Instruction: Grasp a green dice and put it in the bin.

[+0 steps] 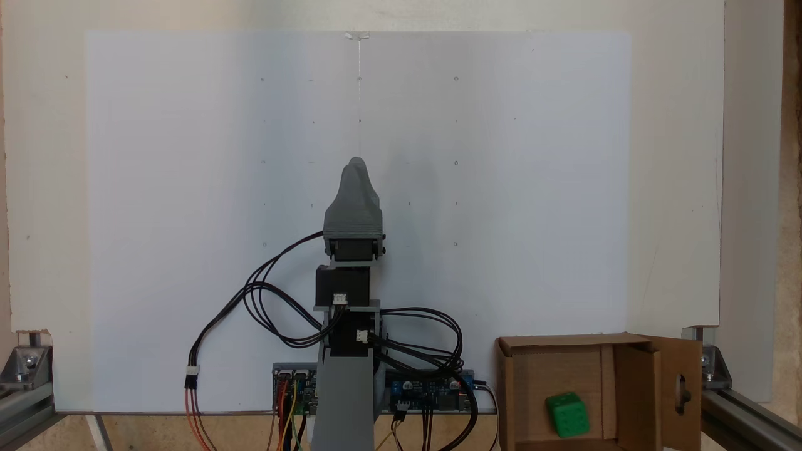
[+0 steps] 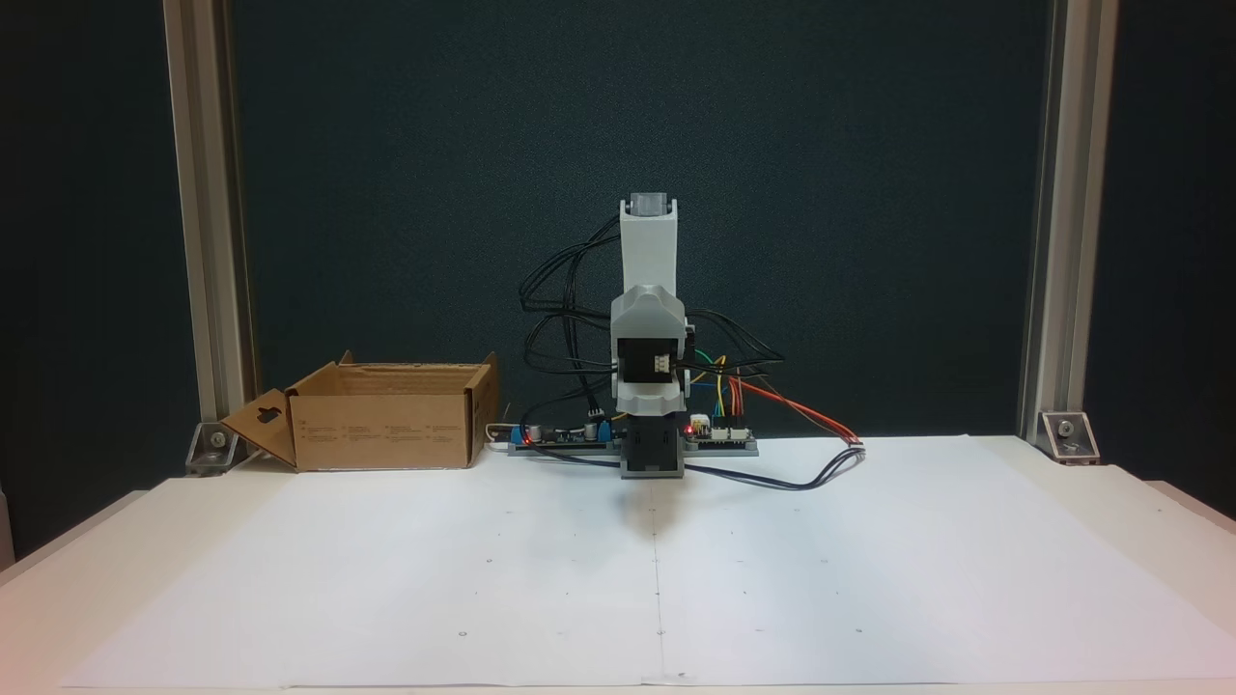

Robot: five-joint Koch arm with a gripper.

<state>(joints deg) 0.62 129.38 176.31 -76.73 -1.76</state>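
You are working at a lab-style test rig: aluminium frame posts bolted at the corners of the surface, white paper dotted with reference marks, a dark backdrop, and bare circuit boards with loose wiring.

Pale surface carries white paper sheet, bin at corner, arm base, circuit boards.

A small bright green plastic dice with rounded corners and sunken pips lies tilted on the floor of an open brown corrugated cardboard bin, whose spread side flap bears a slot-shaped handle hole.
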